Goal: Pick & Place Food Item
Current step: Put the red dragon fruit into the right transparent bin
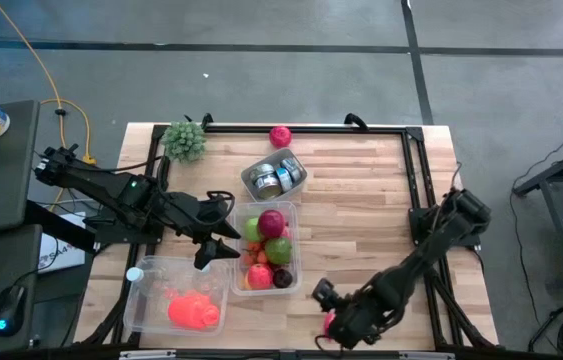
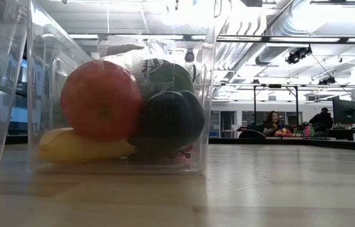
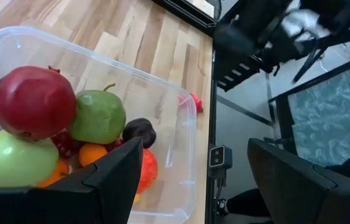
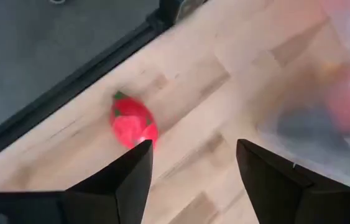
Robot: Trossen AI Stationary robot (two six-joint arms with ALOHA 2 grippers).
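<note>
A small red strawberry-like food item [image 4: 132, 123] lies on its side on the wooden table near the near edge, also seen in the high view [image 1: 328, 322]. My right gripper [image 4: 193, 177] is open and hovers over it [image 1: 323, 305], with the item just beyond one fingertip rather than between the two. My left gripper [image 1: 217, 232] is open at the left wall of a clear bin [image 1: 291, 262] full of fruit. The left wrist view shows that gripper [image 3: 193, 171] over the bin's pomegranate [image 3: 30, 101], green apples and orange.
A small grey bin holding cans [image 1: 274, 178] stands behind the fruit bin. Another clear bin [image 1: 146, 300] with an orange-red item [image 1: 193, 312] sits at the near left. A green leafy item [image 1: 186, 140] and a red fruit [image 1: 280, 136] lie by the far edge. Bare wood [image 1: 371, 210] fills the right half.
</note>
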